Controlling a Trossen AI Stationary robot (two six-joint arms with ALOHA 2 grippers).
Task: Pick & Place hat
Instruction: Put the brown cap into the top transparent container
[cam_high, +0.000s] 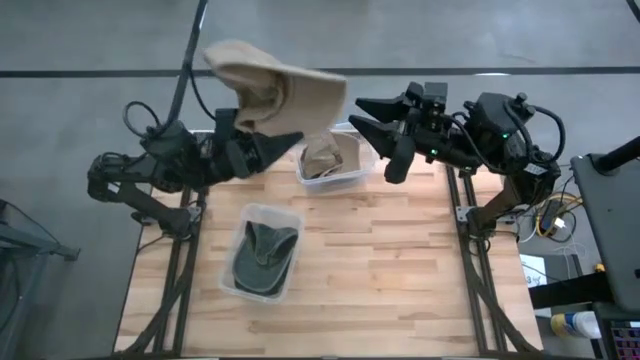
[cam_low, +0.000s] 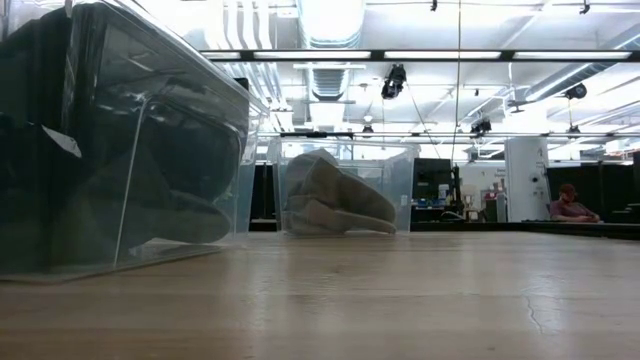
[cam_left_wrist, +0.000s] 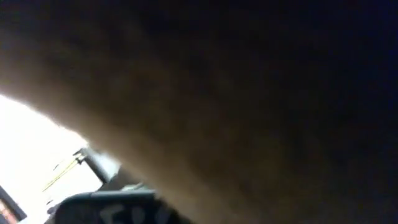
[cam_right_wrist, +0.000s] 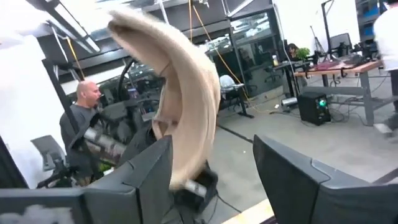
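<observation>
Left claw (cam_high: 290, 142) clenched on the lower edge of a tan hat (cam_high: 275, 85), held up in the air above the counter's (cam_high: 400, 260) far edge, just beside the far clear bin (cam_high: 352, 160) with a second tan hat (cam_high: 322, 160) inside. Right claw (cam_high: 380, 140) released, fingers (cam_right_wrist: 149, 174) half open, apart from the raised hat and facing it across the far bin, with the fabric hanging just beyond the fingertips in the right wrist view. Nearer bin (cam_high: 262, 250) on the counter with a dark hat (cam_high: 262, 262) in it.
</observation>
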